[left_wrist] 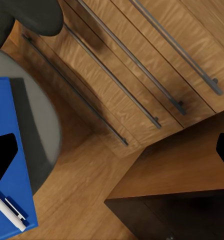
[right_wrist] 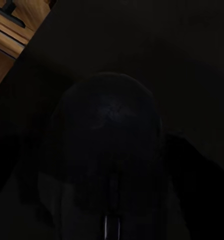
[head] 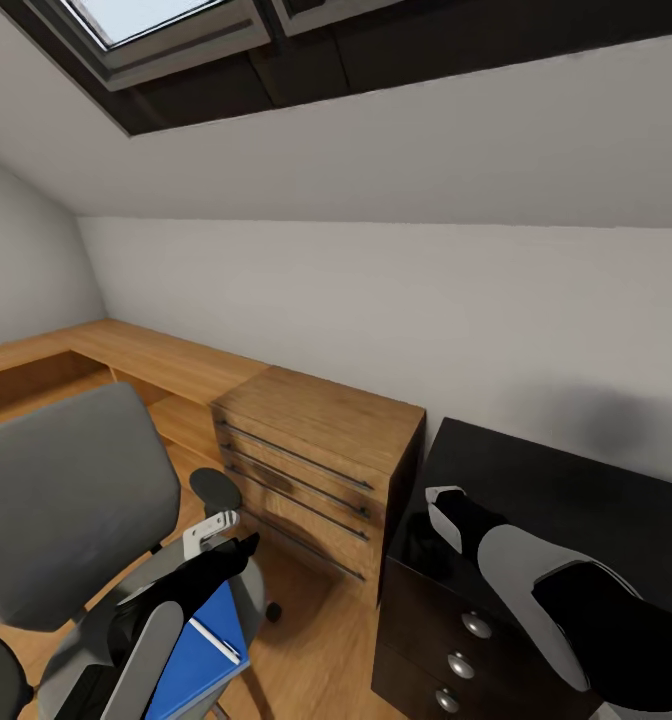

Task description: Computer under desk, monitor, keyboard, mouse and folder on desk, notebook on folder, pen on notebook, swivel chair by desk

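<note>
Mouse (right_wrist: 109, 155): one, on the black desk (head: 576, 480), close under the right gripper (head: 424, 545); jaw state cannot be told.
Folder (head: 201, 655): one, on the swivel chair (head: 66, 500), beside the spread left gripper (head: 238, 548).

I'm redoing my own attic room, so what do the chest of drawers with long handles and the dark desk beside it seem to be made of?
The low chest of drawers with long dark bar handles looks like oak-toned wood: grain streaks show, matte finish. The black-topped desk appears to have a glossy, lacquered top, judging by its faint sheen. Its dark brown drawers carry round silvery knobs, likely metal.

Blue folder (head: 198, 655) flat on swivel chair (head: 61, 505)
</note>
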Tool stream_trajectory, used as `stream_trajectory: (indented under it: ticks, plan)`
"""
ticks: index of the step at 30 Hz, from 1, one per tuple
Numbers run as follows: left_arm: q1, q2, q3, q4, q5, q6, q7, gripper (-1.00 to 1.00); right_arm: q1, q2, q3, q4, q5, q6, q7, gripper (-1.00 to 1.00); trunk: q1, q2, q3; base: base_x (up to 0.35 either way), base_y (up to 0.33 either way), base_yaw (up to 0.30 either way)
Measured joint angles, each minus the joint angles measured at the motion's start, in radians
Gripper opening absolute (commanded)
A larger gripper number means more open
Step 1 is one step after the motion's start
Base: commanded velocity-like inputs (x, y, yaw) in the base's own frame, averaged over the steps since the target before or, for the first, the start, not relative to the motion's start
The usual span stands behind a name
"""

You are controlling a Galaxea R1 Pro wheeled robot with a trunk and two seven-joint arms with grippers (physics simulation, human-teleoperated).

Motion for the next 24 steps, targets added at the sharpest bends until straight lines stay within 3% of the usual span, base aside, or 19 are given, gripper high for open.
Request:
stream_trajectory:
  ticks: [4, 24]
  plan:
    - [0.0, 0.0, 0.0, 0.0, 0.0, 0.0, 0.0, 1.0, 0.0, 0.002, 0.011, -0.002, 0.018, 0.002, -0.001, -1.0, 0.0, 0.0, 0.0, 0.0, 0.0, 0.0]
    - [0.002, 0.0, 0.0, 0.0, 0.0, 0.0, 0.0, 1.0, 0.0, 0.001, 0.009, -0.001, 0.017, 0.002, -0.001, -1.0, 0.0, 0.0, 0.0, 0.0, 0.0, 0.0]
